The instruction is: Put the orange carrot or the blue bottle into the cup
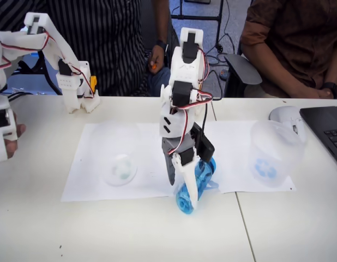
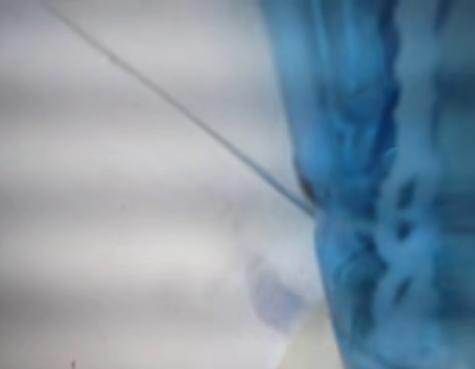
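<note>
Fixed view, tabletop (image 1: 130, 234): white and wide, with a thin seam running down its right part.
Paper sheets (image 1: 86, 174): two white sheets lie flat side by side on the tabletop.
People: two sit behind the tabletop, one in a striped shirt (image 1: 103, 43), one in a brown shirt (image 1: 288, 38).
Robot arm (image 1: 182, 93): white, reaching down in the middle.
Laptop (image 1: 326, 128): dark, at the right edge.
Cup (image 1: 275, 150): clear, with a blue swirl on its base, on the right sheet, well apart from the bottle.
Other cup (image 1: 115, 155): clear, with a pale green mark, on the left sheet.
Blue bottle (image 1: 191, 188): tilted, its low end touching the tabletop at the sheets' front edge.
Tool (image 1: 187, 172): open over the blue bottle.
Wrist view: the blue bottle (image 2: 383, 192) is blurry and very close, over white tabletop.
</note>
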